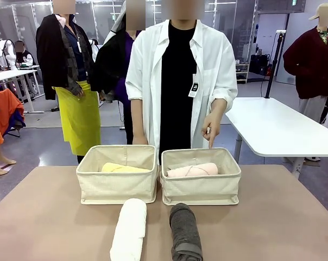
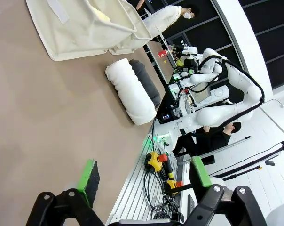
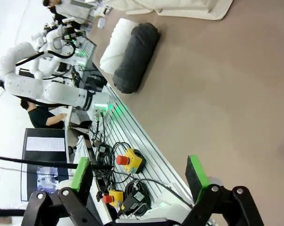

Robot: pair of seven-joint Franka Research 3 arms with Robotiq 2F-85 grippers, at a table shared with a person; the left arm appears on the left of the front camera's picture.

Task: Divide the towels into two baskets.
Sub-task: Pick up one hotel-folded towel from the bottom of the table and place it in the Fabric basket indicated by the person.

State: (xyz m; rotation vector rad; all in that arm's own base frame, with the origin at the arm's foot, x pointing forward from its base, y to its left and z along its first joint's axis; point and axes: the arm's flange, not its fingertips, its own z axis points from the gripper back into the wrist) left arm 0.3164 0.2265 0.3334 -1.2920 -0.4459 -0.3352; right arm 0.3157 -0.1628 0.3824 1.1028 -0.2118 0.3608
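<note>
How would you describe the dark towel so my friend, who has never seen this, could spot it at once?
Find the brown table, where the left basket and the right basket, both cream canvas, stand side by side. Two rolled towels lie on the tabletop on the robot's side of them. The dark grey towel lies before the right basket; its only neighbour is the white towel.

Left gripper (image 2: 144, 176): jaws wide apart, nothing between them. White towel (image 2: 130, 92): lies on the table (image 2: 38, 117). Dark grey towel (image 2: 146, 80): alongside the white towel, not touching it. Basket (image 2: 81, 33): near the white towel's end.
</note>
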